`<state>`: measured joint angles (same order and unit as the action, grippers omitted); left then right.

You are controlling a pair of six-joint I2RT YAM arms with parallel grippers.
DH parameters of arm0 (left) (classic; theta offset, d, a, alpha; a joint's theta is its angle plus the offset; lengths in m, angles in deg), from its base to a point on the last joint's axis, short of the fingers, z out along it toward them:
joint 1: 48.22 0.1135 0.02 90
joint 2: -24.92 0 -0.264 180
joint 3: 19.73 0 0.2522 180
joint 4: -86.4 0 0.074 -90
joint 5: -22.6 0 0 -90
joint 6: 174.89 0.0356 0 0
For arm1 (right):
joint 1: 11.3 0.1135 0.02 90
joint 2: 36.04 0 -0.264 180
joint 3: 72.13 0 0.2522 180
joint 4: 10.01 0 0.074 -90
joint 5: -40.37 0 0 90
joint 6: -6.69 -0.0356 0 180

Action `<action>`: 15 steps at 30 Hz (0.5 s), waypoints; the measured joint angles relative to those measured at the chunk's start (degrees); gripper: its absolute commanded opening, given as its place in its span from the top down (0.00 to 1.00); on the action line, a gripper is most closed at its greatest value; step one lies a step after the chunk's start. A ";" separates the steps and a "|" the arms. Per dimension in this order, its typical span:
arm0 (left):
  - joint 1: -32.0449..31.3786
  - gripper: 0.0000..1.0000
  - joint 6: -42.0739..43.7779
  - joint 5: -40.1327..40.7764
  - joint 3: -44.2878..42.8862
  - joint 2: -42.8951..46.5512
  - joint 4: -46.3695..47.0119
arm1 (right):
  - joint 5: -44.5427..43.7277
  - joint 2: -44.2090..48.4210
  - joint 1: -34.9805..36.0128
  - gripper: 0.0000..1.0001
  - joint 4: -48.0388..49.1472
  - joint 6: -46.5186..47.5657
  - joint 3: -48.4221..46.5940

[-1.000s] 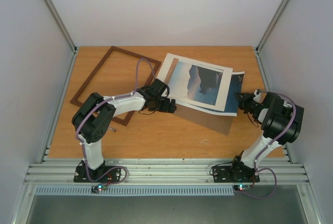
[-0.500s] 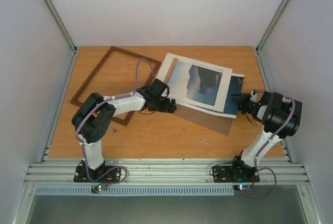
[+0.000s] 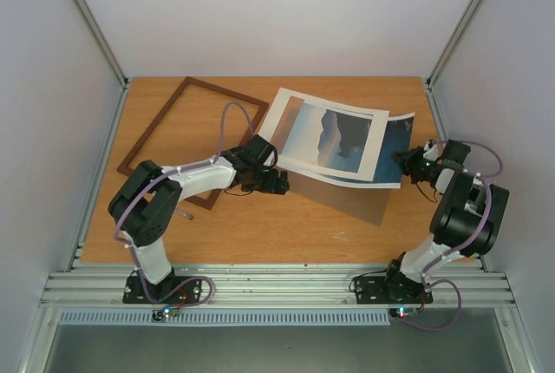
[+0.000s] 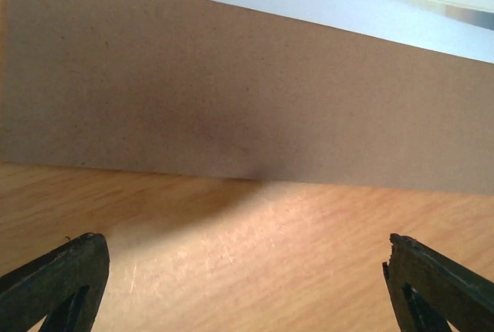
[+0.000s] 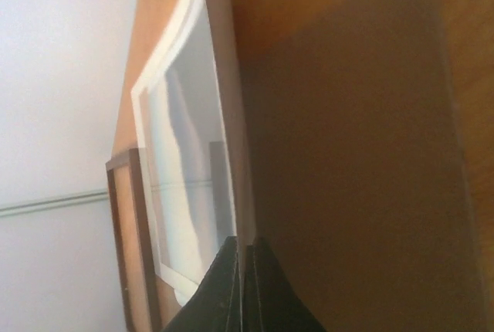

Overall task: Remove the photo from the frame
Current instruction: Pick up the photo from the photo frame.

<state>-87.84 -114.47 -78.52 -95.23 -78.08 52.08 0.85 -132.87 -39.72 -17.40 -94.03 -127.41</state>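
The empty reddish-brown frame (image 3: 186,143) lies flat at the table's left. To its right lies a stack. The sea photo (image 3: 399,134) sticks out from under a white mat board (image 3: 282,121), and both rest on a brown backing board (image 3: 351,199). My right gripper (image 3: 408,158) is shut on the photo's right edge, which is raised off the table. In the right wrist view its tips (image 5: 245,251) pinch that thin sheet edge. My left gripper (image 3: 273,182) is open at the stack's near-left corner. Its fingers (image 4: 54,278) are spread above bare wood, facing the backing board (image 4: 247,100).
White walls with metal posts enclose the wooden table (image 3: 260,225) on three sides. An aluminium rail (image 3: 277,286) carrying both arm bases runs along the near edge. The frame (image 5: 123,232) also shows beyond the stack in the right wrist view.
My right gripper closed on the photo's right edge and raised it. The mat board stayed in place. My left arm moved a little and stayed open.
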 measured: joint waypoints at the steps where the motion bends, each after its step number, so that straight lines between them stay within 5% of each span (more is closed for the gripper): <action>1: 0.00 0.02 0.00 0.11 0.11 0.87 -0.70 | -0.90 2.12 0.04 0.99 -2.51 1.03 -0.83; 15: 0.00 0.01 2.25 6.73 1.49 19.39 -7.10 | -14.84 19.23 0.04 0.99 -38.32 12.28 -15.72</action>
<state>-87.84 -112.22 -71.79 -93.74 -58.69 44.98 -13.99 -113.64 -39.68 -55.71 -81.75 -143.12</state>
